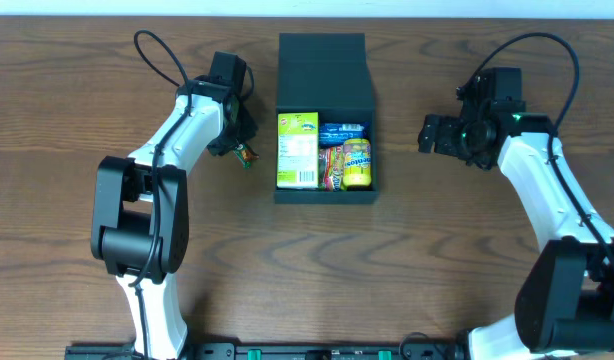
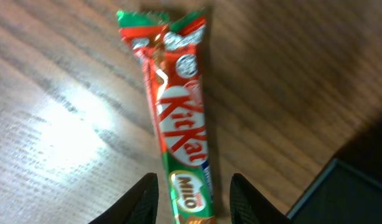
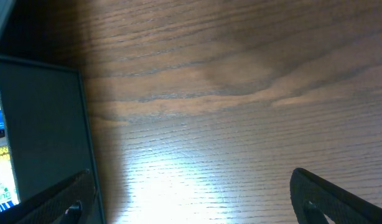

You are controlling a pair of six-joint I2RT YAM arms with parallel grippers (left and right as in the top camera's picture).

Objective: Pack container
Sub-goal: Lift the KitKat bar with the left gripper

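My left gripper [image 2: 194, 183] sits around a bar [image 2: 181, 124] that says KitKat and MILO; I cannot tell if it squeezes. My right gripper [image 3: 191, 180] is spread wide over the table [image 3: 241, 93]. The container [image 1: 325, 197] sits open between them.

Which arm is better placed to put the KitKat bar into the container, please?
Left: the left gripper straddles the KitKat bar beside the container. The right gripper hangs open over bare table opposite.

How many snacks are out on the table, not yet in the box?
1. A KitKat bar lies on the table, straddled by the left tool, left of the box. Others could be hidden from these views.
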